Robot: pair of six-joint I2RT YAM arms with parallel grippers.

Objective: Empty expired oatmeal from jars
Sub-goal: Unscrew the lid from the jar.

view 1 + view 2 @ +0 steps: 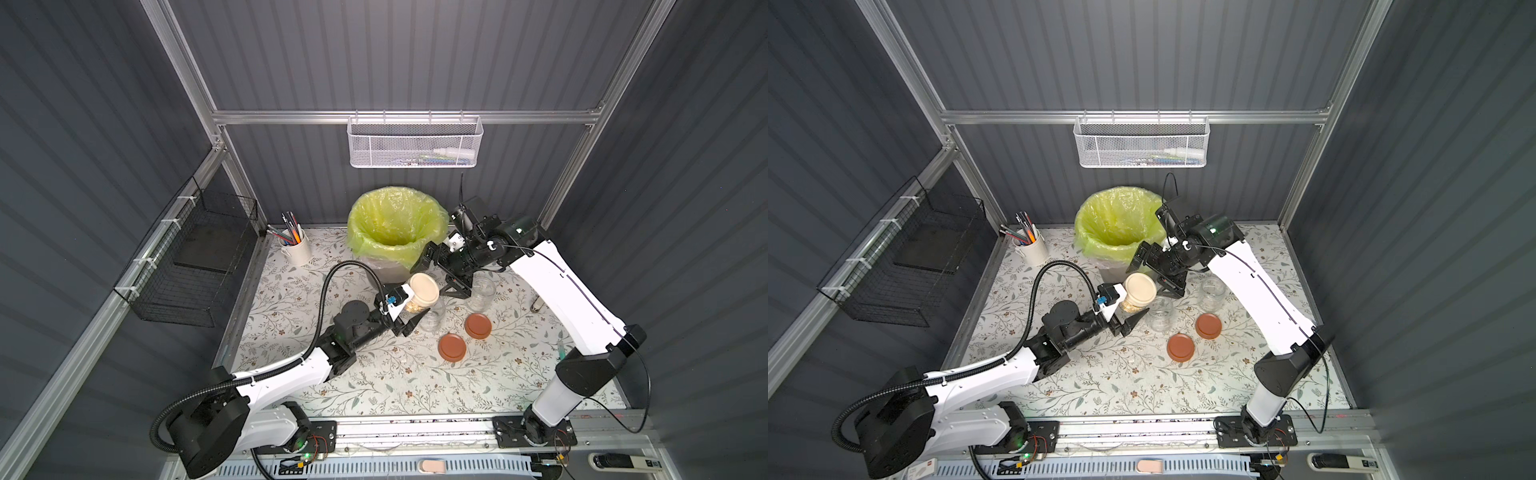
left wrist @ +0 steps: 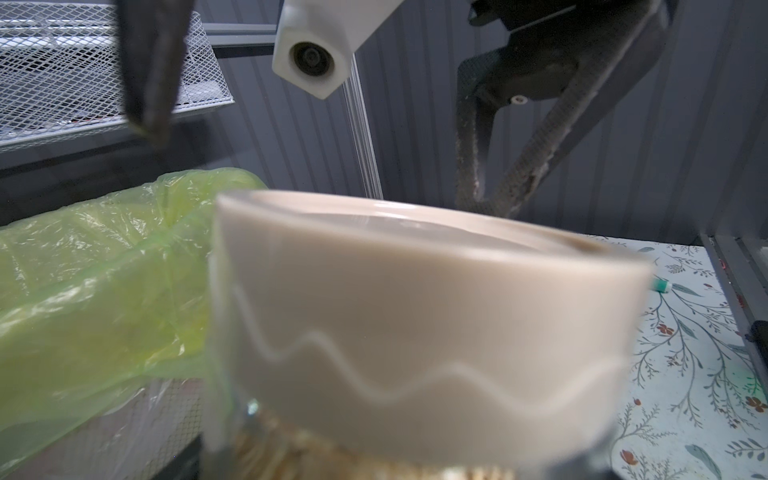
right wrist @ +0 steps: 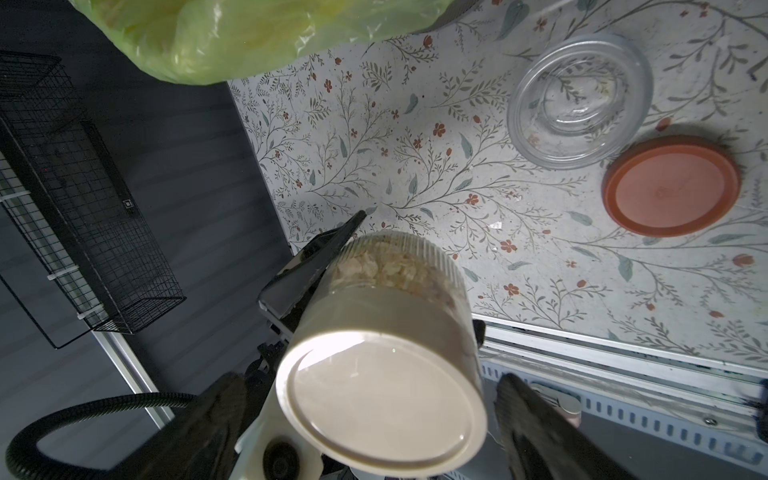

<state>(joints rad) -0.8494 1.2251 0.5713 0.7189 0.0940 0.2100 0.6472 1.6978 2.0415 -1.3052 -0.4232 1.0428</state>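
My left gripper (image 1: pixel 409 309) is shut on the glass body of a jar (image 1: pixel 424 289) with a cream lid, held tilted above the table in front of the bin. Oatmeal (image 3: pixel 386 266) shows as pale flakes through the glass under the lid. My right gripper (image 1: pixel 442 274) is open, one finger on each side of the cream lid (image 3: pixel 382 390), with a small gap showing at one finger. Two more jars (image 1: pixel 432 316) (image 1: pixel 481 293) stand open and clear on the table. Two terracotta lids (image 1: pixel 453 347) (image 1: pixel 478 325) lie flat beside them.
A grey bin with a yellow-green bag (image 1: pixel 361 245) stands just behind the held jar. A white pen cup (image 1: pixel 296 249) sits at the back left. A black wire basket (image 1: pixel 187 266) hangs on the left wall and a white mesh basket (image 1: pixel 415 141) on the back rail.
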